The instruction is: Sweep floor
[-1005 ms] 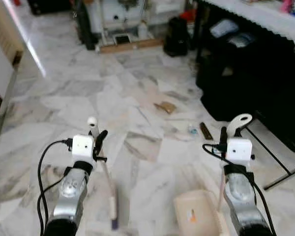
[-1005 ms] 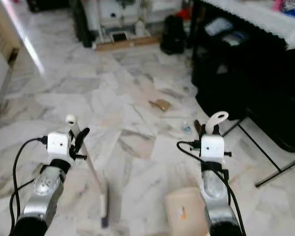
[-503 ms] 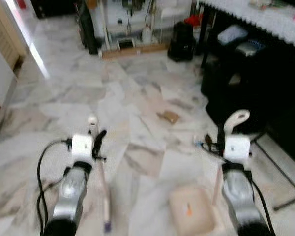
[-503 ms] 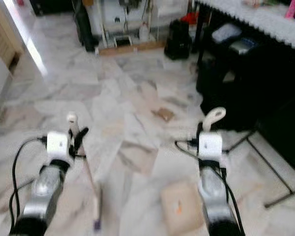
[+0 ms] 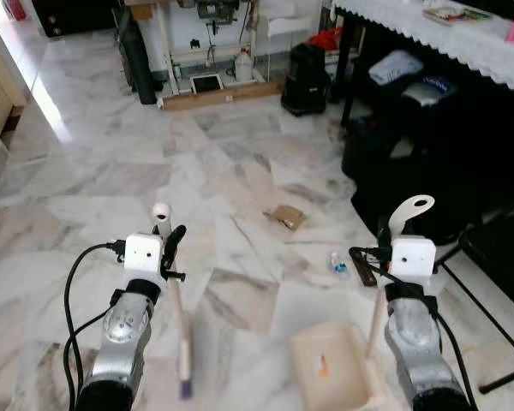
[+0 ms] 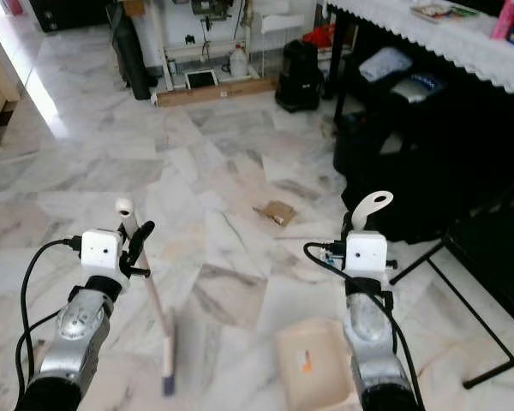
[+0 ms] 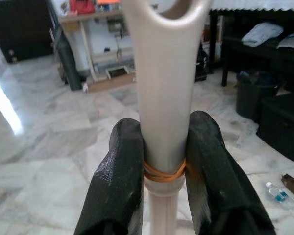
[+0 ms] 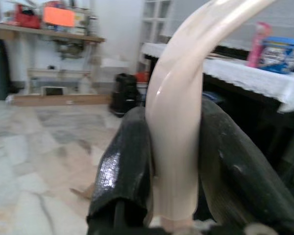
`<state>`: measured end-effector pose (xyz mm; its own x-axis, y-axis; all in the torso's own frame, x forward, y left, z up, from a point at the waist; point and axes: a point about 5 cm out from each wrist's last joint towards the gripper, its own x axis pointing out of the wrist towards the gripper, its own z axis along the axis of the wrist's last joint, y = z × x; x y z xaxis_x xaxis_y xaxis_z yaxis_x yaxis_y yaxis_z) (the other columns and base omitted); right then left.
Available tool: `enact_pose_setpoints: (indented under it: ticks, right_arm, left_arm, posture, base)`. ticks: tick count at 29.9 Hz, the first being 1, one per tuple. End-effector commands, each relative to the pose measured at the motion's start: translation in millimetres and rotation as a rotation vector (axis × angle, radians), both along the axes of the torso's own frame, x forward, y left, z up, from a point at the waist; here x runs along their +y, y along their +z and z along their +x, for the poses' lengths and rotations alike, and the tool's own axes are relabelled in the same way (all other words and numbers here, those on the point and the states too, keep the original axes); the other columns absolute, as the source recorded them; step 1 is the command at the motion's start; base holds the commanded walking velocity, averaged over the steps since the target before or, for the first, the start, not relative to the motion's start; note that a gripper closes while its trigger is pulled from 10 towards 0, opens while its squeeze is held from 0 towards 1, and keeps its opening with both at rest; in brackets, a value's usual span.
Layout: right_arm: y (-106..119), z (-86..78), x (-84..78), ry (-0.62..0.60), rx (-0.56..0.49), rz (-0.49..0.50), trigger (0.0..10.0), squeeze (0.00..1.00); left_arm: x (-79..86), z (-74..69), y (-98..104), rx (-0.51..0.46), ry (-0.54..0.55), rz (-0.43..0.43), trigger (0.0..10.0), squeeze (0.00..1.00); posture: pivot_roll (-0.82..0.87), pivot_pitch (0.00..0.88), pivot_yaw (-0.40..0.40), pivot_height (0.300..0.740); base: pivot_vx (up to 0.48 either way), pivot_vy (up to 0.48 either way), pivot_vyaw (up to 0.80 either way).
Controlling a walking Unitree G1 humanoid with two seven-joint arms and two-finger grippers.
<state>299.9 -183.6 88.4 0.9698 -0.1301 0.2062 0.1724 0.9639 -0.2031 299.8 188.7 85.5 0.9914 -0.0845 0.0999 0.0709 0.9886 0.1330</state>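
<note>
The left gripper [image 7: 162,161] is clamping the broom [image 5: 173,291] handle, brush end resting on the marble floor [image 5: 94,188]. The right gripper [image 8: 174,161] is gripping the dustpan [image 5: 330,372] handle, pan sitting on the floor. Cardboard scrap [image 5: 286,216] and small bottle [image 5: 336,261] are lying ahead.

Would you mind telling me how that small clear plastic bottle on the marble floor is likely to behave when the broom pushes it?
The small clear plastic bottle lies on its side, so it would probably roll rather than slide. It looks light and may skitter ahead on the glossy marble floor. The flat brown cardboard scrap nearby should simply slide.
</note>
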Motion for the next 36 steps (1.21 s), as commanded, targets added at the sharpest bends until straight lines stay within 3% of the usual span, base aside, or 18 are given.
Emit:
enact_pose_setpoints:
  ticks: [1, 20, 29, 36]
  right_arm:
    - [6.6, 1.2, 2.6, 0.007, -0.037, 0.014, 10.0, 0.0]
    - [6.5, 0.9, 6.1, 0.02, -0.039, 0.009, 10.0, 0.0]
    - [9.4, 2.5, 5.3, 0.025, -0.049, 0.006, 10.0, 0.0]
    - [10.6, 2.6, 6.3, 0.032, -0.054, 0.012, 10.0, 0.0]
  left_arm:
    - [-1.6, 4.5, 11.5, -0.053, -0.013, 0.013, 10.0, 0.0]
    - [1.0, 2.1, 9.7, -0.047, -0.01, 0.018, 10.0, 0.0]
    - [-0.3, 3.7, 10.8, -0.05, -0.008, 0.014, 10.0, 0.0]
    - [0.0, 5.0, 12.0, -0.054, -0.002, 0.013, 10.0, 0.0]
  posture:
    - [-0.04, 0.029, 0.025, 0.74]
    - [-0.03, 0.007, 0.027, 0.74]
    - [-0.03, 0.02, 0.022, 0.74]
    - [-0.03, 0.03, 0.021, 0.74]
  base:
    - [0.39, 0.0, 0.0]
    - [0.39, 0.0, 0.0]
    - [0.389, 0.0, 0.48]
    - [0.391, 0.0, 0.0]
